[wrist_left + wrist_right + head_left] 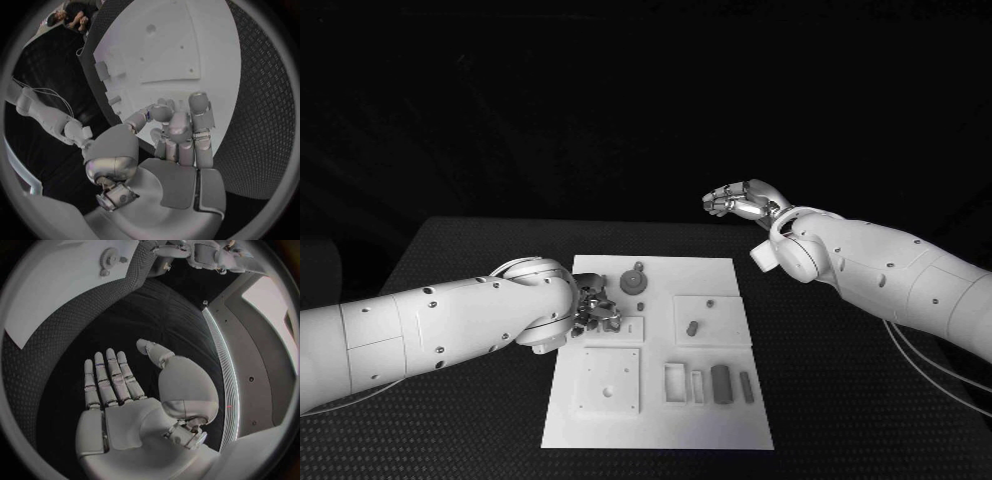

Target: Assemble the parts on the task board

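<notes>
Two robot arms over a white task board (pixel 661 400) lying in the middle of a black table (pixel 459 250).

Head view: the left hand (pixel 596 308) sits low over the board's upper left area, fingers curled; I cannot tell whether it holds anything. A round toothed part (pixel 635 281) lies just beside it. Small dark parts (pixel 721 383) rest along the board's right side. The right hand (pixel 740 203) hangs well apart, beyond the board.
Left wrist view: the fingers (pixel 181 125) bunch together over the board.
Right wrist view: the right hand is flat, fingers (pixel 106 375) straight, holding nothing.
</notes>
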Controlling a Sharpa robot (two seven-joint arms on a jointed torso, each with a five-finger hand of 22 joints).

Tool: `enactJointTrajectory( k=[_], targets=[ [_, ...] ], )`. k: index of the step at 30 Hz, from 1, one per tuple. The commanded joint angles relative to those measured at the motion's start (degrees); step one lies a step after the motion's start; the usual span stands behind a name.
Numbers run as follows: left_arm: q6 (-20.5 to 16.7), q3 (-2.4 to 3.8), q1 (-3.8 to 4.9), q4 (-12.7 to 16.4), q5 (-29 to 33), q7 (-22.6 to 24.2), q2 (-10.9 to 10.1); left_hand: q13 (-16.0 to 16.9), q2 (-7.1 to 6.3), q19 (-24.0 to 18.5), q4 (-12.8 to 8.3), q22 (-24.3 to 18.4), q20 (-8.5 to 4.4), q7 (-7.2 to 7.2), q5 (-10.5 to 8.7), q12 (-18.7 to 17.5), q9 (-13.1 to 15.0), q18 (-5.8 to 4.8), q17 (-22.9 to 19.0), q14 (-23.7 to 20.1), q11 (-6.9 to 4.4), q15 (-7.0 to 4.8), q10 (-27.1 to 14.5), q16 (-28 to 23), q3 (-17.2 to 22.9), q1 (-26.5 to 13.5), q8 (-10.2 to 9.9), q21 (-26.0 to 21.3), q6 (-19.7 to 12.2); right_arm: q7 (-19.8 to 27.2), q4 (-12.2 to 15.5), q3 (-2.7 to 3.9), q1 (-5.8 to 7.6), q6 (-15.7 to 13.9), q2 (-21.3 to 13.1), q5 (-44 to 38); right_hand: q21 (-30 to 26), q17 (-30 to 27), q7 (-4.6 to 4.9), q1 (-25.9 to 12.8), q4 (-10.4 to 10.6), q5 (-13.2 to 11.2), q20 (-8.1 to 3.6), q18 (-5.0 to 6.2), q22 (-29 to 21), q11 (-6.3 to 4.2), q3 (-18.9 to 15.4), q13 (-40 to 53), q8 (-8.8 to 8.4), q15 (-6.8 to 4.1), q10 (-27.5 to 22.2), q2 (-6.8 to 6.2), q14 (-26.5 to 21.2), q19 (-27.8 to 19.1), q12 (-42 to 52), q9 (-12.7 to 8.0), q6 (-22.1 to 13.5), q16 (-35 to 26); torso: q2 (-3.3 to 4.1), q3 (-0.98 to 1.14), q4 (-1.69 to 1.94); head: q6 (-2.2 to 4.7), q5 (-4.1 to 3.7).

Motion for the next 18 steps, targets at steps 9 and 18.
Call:
enactJointTrajectory(
  k=[9, 18],
  targets=[
    [2.1, -0.04, -0.45, -0.1, -3.1, 0.5, 1.0, -1.3, 0.74, 0.7, -0.3, 1.3, -0.79, -4.08, 1.65, 0.6, 0.6, 0.2, -1.3, -3.2, -0.78, -2.73, 0.2, 1.5, 0.6, -1.7, 0.6, 0.6, 7.1, 0.7, 0.0, 0.04, -0.03, 1.2, 0.1, -0.1, -0.2, -0.1, 0.2, -0.5, -0.1, 0.0, 0.12, -0.42, 0.2, 0.07, -0.4, -0.1, 0.32, 0.55, 0.3, -0.04, -0.1, -0.5, -0.4, -0.1, -0.2, -0.4, 0.0, 0.04, -0.07, -0.2, 0.16],
    [2.4, -0.03, -0.67, -0.1, -3.9, 0.4, 1.4, -1.8, 1.14, 0.7, -0.9, 1.2, -0.85, -4.41, 3.66, 1.3, 0.9, 0.26, -2.4, -3.6, -1.12, -3.06, 0.0, 2.5, 0.9, -2.7, 0.7, 1.0, 7.9, 0.7, 0.0, 0.04, -0.03, 1.5, 0.1, -0.2, -0.3, -0.1, 0.31, -0.5, -0.1, 0.0, 0.13, -0.47, 0.3, 0.18, -0.5, -0.3, 0.38, 0.71, 0.4, 0.01, -0.1, -0.6, -0.5, -0.2, -0.2, -0.4, -0.02, 0.09, -0.06, -0.13, 0.09]
  ],
)
